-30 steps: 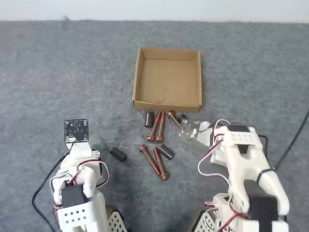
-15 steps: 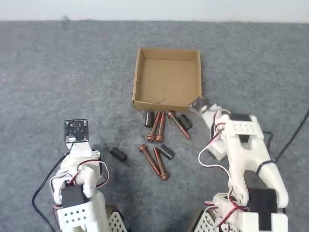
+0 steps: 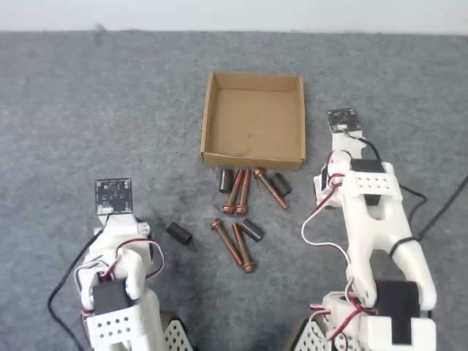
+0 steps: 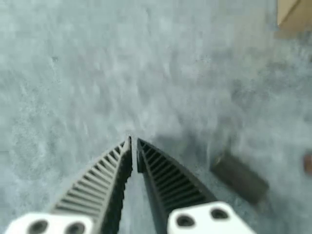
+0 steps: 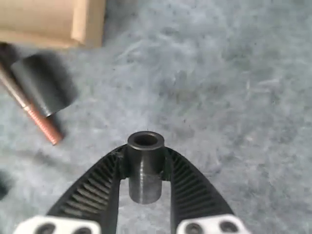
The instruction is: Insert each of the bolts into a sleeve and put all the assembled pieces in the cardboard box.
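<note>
Found cardboard box (image 3: 207, 117) empty | Counted five bolts (image 3: 235, 191) loose, none sleeved | Logged right gripper (image 5: 144, 159) clamped on one sleeve (image 5: 145, 175) | Logged left gripper (image 4: 133, 144) pinched closed on nothing

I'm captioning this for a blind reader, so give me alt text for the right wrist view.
The right hand grips a dark sleeve, open bore toward the camera, over grey carpet. Beyond lie a second sleeve, a copper bolt and a corner of the cardboard box.

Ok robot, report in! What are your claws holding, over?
Right gripper shut on a sleeve. Left gripper shut, empty. Five bolts bare, outside the cardboard box. Another sleeve beside the nearest bolt.
</note>
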Controlling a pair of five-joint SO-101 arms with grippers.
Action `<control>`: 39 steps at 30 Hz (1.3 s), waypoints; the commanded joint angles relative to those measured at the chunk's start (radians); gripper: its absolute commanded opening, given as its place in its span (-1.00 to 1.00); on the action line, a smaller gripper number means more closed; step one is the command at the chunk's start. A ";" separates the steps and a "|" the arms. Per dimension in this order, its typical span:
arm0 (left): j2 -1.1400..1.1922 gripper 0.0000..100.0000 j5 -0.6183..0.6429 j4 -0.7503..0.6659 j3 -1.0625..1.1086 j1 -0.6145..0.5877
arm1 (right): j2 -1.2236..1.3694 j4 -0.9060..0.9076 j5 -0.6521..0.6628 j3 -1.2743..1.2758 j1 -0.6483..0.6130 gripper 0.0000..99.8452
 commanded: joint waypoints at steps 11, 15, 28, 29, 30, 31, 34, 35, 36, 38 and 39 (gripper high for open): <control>-0.017 -0.95 -0.054 -0.173 -0.007 0.207 | -0.007 -0.091 -0.018 0.025 0.059 -0.98; -0.015 -0.95 -0.077 -0.175 -0.016 0.262 | -0.007 -0.094 0.006 0.029 0.071 -0.98; -0.012 -0.95 -0.008 0.123 -0.441 0.269 | 0.038 -0.097 0.011 0.020 0.071 -0.98; -0.012 -0.95 -0.008 0.132 -0.460 0.267 | 0.048 -0.094 0.011 0.009 0.071 -0.98; -0.012 -0.95 -0.008 0.138 -0.473 0.265 | 0.059 -0.093 0.011 0.003 0.071 -0.99; -0.012 -0.95 -0.008 0.143 -0.484 0.262 | 0.068 -0.093 0.011 -0.005 0.071 -0.99; -0.011 -0.95 -0.008 0.143 -0.501 0.262 | 0.076 -0.093 0.011 -0.006 0.071 -0.99; 0.000 -0.95 -0.008 0.143 -0.510 0.262 | 0.077 -0.093 0.011 -0.006 0.071 -0.99; 0.021 -0.95 -0.008 0.143 -0.521 0.262 | 0.077 -0.093 0.011 -0.006 0.071 -0.99; 0.100 -0.96 -0.008 0.144 -0.562 0.262 | 0.077 -0.093 0.011 -0.006 0.071 -0.99; 0.153 -0.96 -0.008 0.155 -0.595 0.262 | 0.077 -0.093 0.011 -0.006 0.071 -0.99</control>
